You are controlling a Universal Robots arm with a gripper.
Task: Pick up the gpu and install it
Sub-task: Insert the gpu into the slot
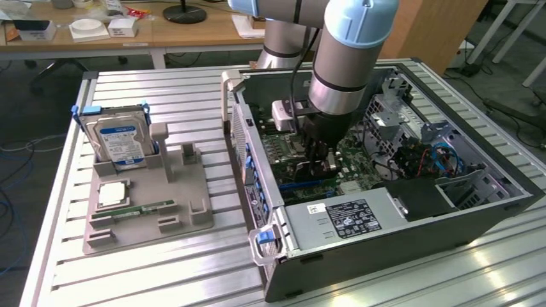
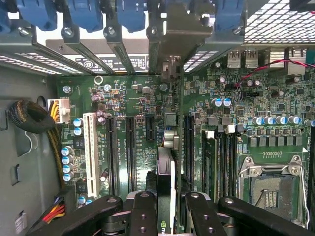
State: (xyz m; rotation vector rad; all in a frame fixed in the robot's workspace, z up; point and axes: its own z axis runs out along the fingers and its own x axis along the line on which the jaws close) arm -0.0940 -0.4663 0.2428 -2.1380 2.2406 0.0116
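The gpu (image 2: 166,169) stands on its edge over the green motherboard (image 2: 133,98). From the wrist view I see it edge-on as a thin dark blade, running in line with the long black expansion slots (image 2: 130,152). Its pale folded-metal bracket (image 2: 179,34) is up against the rear wall of the case, among the blue plastic latches (image 2: 88,12). I cannot tell whether its lower edge is seated in a slot. The gripper (image 2: 169,204) is clamped on the gpu, with one matte black bolted finger (image 2: 142,206) pressed to each face of the card. One slot (image 2: 90,147) beside the black ones is white. A square metal-framed processor socket (image 2: 268,184) lies farther across the board. In the exterior view the grey and pale blue arm (image 1: 341,64) reaches straight down into the open dark tower case (image 1: 401,217), which lies on its side on a ribbed aluminium table (image 1: 153,268). At the exterior view's left, a grey moulded holder (image 1: 183,204) carries a silver hard drive (image 1: 122,137) standing upright and a narrow green memory stick (image 1: 140,209) standing on its long edge.
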